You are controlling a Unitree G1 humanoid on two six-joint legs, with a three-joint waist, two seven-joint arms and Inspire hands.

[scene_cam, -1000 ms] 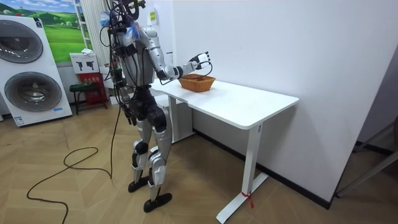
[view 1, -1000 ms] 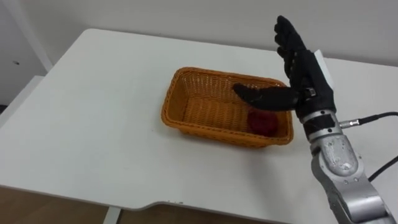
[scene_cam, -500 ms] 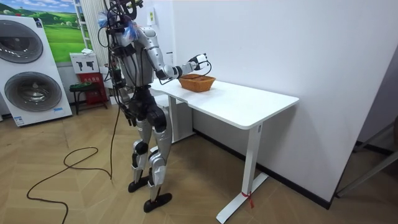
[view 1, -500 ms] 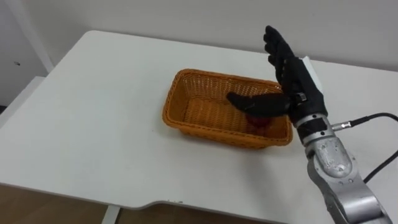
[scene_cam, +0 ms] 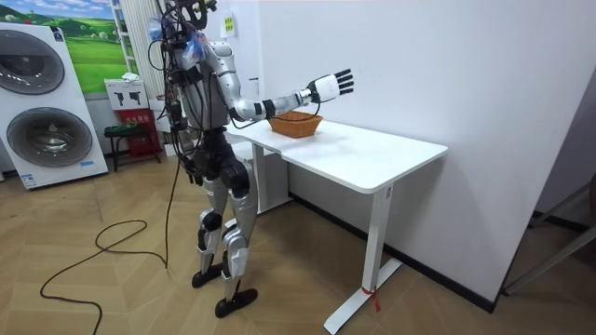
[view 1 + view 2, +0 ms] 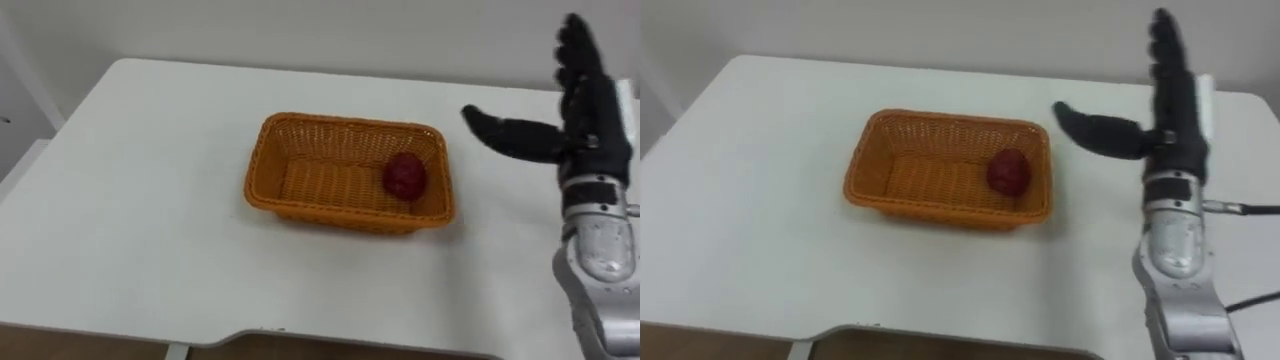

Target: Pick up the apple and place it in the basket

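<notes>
room: white wall (image 5: 447, 74) behind a white counter (image 6: 150, 200), wood floor (image 5: 112, 279), two washing machines (image 5: 42, 102) at the room view's left. the robot stands upright at the long front side of the counter, facing across it to the wall.

counter: plain white top with rounded corners. it carries one thing, an orange woven basket (image 6: 330, 212), rectangular and open-topped, set about mid-counter with its long side across the eye views.

apple (image 6: 405, 176): dark red, roundish, lying inside the basket on its floor, at the end on the robot's right, close to the far right corner. nothing touches it from above.

right hand (image 6: 590, 125): black, on a silver forearm that comes up from the lower right of the eye views. held about level above the counter, to the right of the basket and clear of it, palm turned toward the basket. fingers (image 6: 575, 50) straight, pointing forward and slightly up, and spread; thumb (image 6: 500, 130) stuck out sideways toward the basket's right end, above the counter, not touching the rim. the hand holds nothing. in the room view the right arm is stretched forward and the hand (image 5: 331, 86) sits higher than the basket.
</notes>
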